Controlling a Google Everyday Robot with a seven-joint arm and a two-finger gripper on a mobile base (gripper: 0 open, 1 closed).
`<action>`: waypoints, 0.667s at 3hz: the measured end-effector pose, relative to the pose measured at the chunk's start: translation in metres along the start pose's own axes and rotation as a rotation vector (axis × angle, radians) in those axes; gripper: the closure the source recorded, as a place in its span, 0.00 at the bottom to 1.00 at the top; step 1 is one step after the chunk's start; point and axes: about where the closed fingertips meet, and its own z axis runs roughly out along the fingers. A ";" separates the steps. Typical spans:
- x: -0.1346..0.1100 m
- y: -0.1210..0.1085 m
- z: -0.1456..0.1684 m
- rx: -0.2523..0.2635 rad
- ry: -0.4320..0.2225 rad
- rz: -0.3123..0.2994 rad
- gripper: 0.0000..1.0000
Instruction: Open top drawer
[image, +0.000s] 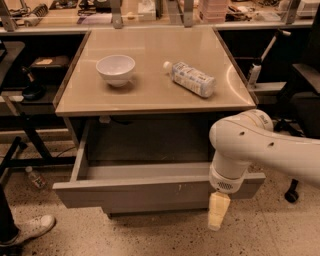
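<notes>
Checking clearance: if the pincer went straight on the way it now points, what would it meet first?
The pincer hangs pointing down, in front of the top drawer's right end. Straight on, it would likely meet the speckled floor first; nothing shows in between, though depth is unclear.

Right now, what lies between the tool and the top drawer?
Nothing in the camera view: the tool hangs just before the right end of the top drawer.

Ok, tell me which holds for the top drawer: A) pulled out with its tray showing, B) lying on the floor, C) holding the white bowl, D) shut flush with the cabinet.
A: the top drawer stands pulled out from under the tabletop, tray showing, with the claw hanging at the right end of its front.
</notes>
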 end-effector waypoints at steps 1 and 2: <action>0.030 0.033 -0.014 -0.038 0.046 0.019 0.00; 0.030 0.033 -0.014 -0.037 0.046 0.018 0.00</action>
